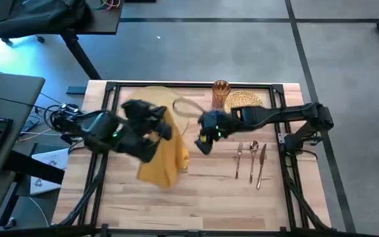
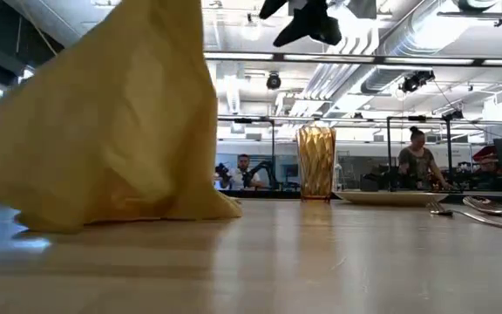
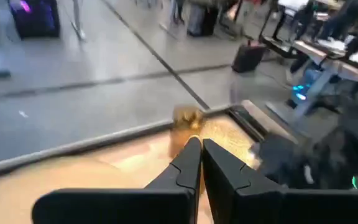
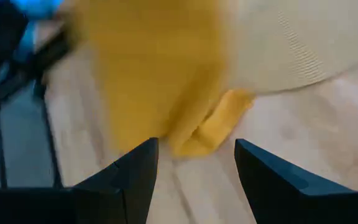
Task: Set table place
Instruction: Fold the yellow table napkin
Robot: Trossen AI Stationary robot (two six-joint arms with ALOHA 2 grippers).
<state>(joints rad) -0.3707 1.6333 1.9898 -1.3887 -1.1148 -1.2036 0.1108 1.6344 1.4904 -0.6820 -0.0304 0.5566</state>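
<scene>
Left gripper (image 1: 151,120) is up off the table (image 1: 202,204) over its left-centre, above the napkin (image 1: 162,157); in the left wrist view its fingers (image 3: 188,163) are pressed together with only a hairline gap; whether any cloth is pinched between them I cannot tell; in the high view the napkin's upper part disappears under the gripper; in the low view the mustard-yellow cloth rises in a tall peak with its lower edge spread on the wood.

Right gripper (image 1: 204,139) hangs above table centre, just right of the napkin, arm reaching in from the right edge; right wrist view shows its fingers (image 4: 135,171) spread wide with nothing between them, napkin and mat ahead of it.

The place (image 1: 151,93), the round tan woven mat, lies flat near the far edge, left of centre, mostly covered by the left arm and the napkin; its pale woven surface shows in the right wrist view (image 4: 291,43) with the napkin overlapping it.

Gold faceted glass (image 1: 220,93) stands upright near the far edge, centre-right; gold patterned plate (image 1: 243,100) just beside it on the right; fork (image 1: 239,158), spoon (image 1: 252,158) and knife (image 1: 262,163) lie side by side near the right edge, apart from the plate.

People show in the room beyond, in the low view.
</scene>
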